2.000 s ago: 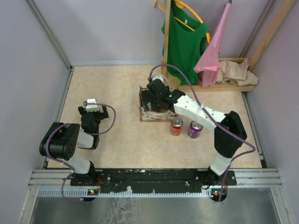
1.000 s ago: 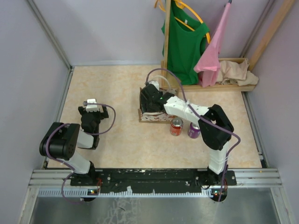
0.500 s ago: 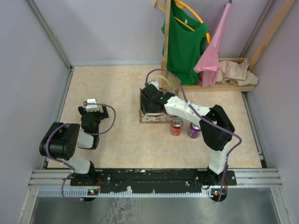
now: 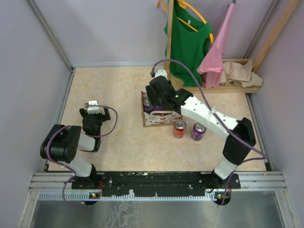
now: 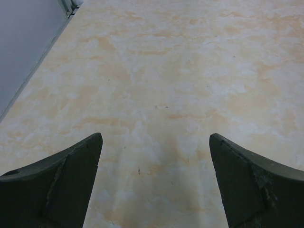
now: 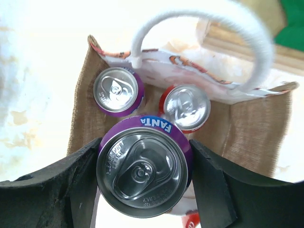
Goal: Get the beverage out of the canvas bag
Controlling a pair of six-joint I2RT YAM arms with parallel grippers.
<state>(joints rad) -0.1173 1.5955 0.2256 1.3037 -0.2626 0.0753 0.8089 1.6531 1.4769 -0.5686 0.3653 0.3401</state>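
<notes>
Half a second before, the right arm sat folded with its hand sunk in the bag (image 4: 159,120). Now the arm had stretched out and the right hand (image 6: 144,184) had risen above the bag's mouth. It was clamped on a Fanta can (image 6: 142,171), with one finger at the can's 9 o'clock side and one at its 3 o'clock side. That lift probably meant the can was out or nearly out; its base was hidden, so whether it had cleared the rim could not be told.

The Fanta can hung upright, long axis vertical, its lid and pull tab facing straight up at the wrist camera, the lettering at 12 o'clock. Below it in the bag stood a purple can (image 6: 118,91) at 11 o'clock and a red can (image 6: 185,107) at 1 o'clock, both lids up, so more drinks remained. A white handle (image 6: 209,19) arched over the far side.

On the surface (image 4: 118,90), at 4 to 5 o'clock of the bag, stood a loose red can (image 4: 179,128) and a loose purple can (image 4: 198,131).

The left hand (image 5: 155,140) hung well apart at 9 o'clock, fingers spread over bare surface.
</notes>
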